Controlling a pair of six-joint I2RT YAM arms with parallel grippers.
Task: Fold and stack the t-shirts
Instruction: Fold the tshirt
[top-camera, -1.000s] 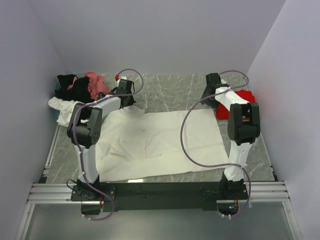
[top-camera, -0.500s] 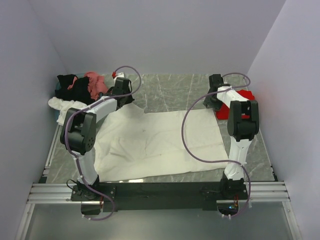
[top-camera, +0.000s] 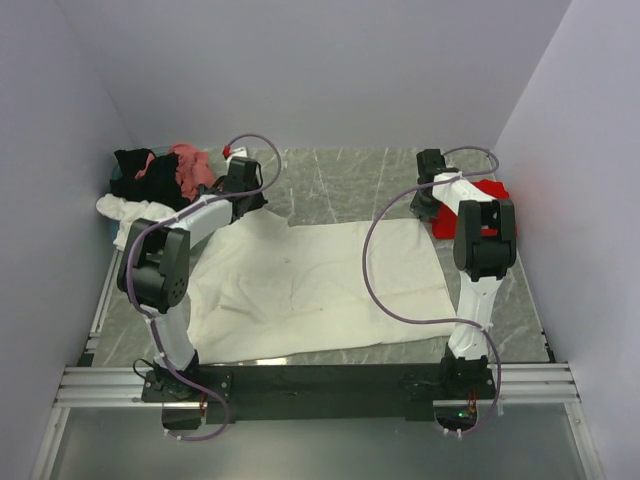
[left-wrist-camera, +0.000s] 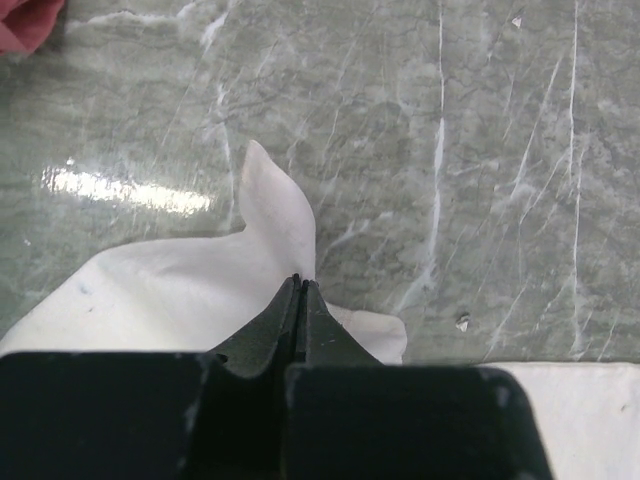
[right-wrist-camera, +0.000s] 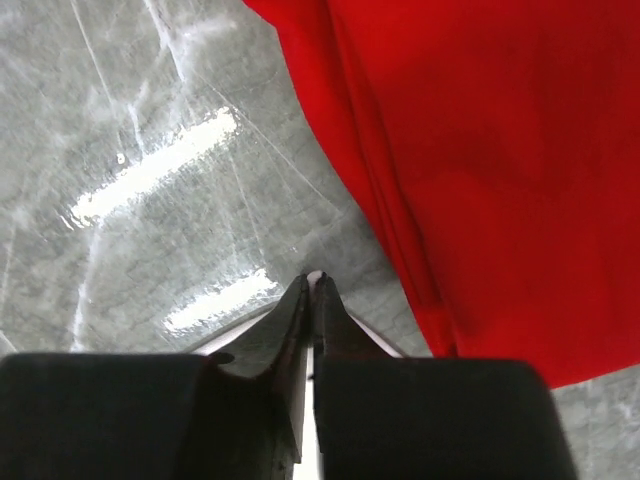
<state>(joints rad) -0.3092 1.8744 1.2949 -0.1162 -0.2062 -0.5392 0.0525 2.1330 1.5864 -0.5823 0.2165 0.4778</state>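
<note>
From above, the cream t-shirt (top-camera: 320, 285) is seen spread flat on the table (top-camera: 340, 180) between the arms, and the red t-shirt (top-camera: 488, 192) is folded far right. At the left wrist, the left gripper (left-wrist-camera: 301, 285) is clamped tight on a cream fold. At the right wrist, the right gripper (right-wrist-camera: 313, 283) is pinched onto a cream edge, just beside the red cloth.

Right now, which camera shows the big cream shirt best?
The top external view: the whole cream shirt lies spread out. The left wrist view shows only a corner pinched in the left tool; the right wrist view, just a pale sliver at the tips of the right tool.
</note>
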